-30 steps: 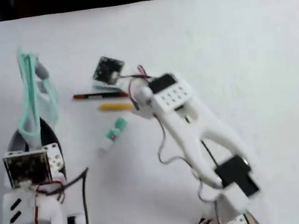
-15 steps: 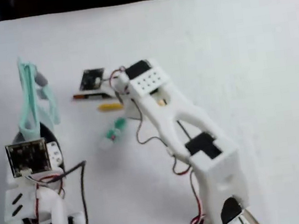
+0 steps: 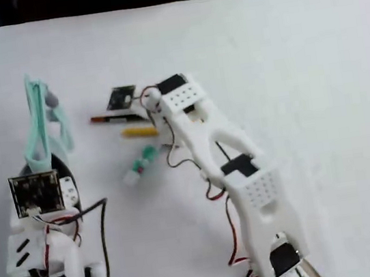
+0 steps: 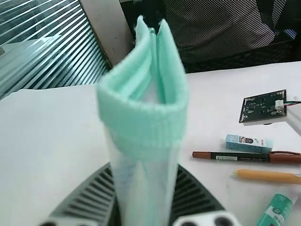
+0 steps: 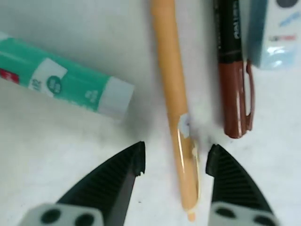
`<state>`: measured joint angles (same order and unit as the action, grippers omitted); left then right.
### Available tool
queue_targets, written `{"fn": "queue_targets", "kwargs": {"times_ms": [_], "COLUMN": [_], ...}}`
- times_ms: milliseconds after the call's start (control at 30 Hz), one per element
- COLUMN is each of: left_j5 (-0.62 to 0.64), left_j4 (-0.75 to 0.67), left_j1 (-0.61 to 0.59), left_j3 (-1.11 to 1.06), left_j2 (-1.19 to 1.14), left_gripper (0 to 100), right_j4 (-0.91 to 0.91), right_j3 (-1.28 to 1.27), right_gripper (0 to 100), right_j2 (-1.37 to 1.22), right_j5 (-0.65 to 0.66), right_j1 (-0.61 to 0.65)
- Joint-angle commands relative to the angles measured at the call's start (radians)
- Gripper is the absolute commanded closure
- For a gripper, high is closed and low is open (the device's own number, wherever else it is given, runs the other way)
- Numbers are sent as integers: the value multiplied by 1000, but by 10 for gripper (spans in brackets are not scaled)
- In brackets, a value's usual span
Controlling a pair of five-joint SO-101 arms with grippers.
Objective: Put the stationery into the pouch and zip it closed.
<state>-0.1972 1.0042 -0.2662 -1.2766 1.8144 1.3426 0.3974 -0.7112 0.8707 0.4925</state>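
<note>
I work over a white table point(image 3: 316, 92). Past its far edge, slatted blinds point(image 4: 42, 42) let in daylight, a pale post point(image 4: 106, 33) beside them, then a black mesh chair point(image 4: 221, 28).

Fingers point(image 5: 117, 176) of the right gripper point(image 5: 176, 151) stand apart astride the orange pen point(image 5: 171, 84), between glue stick point(image 5: 66, 84) and brown pen point(image 5: 233, 70).

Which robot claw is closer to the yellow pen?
Right. The right gripper hangs open astride one end of the yellow pen; the left gripper stands apart, gripping the green pouch.
</note>
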Motion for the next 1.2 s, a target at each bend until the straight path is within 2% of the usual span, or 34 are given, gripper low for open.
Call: {"fn": "queue_targets", "kwargs": {"times_ms": [0, 300, 433, 600, 733, 900, 1167], "left_j5": [-2, 0, 46, 52, 52, 52, 54], "left_j4": [2, 2, -2, -6, -20, -34, -64], "left_j1": [-5, -4, -4, -4, -4, -4, -2], "left_j3": [11, 9, -5, -35, -34, -34, -31], "left_j2": [10, 10, 10, 10, 10, 10, 10], "left_gripper": [976, 976, 976, 976, 976, 976, 976], "right_j4": [-2, -13, -18, -18, -18, -15, 84], "right_j3": [52, 103, 112, 114, 115, 118, 112], "right_gripper": [786, 821, 841, 985, 937, 978, 981], "right_j2": [-5, -15, -18, -18, -30, -56, 147], "right_j5": [14, 12, 12, 12, 9, 9, 5], "right_j1": [-12, 1, 36, 42, 38, 33, -22]}}
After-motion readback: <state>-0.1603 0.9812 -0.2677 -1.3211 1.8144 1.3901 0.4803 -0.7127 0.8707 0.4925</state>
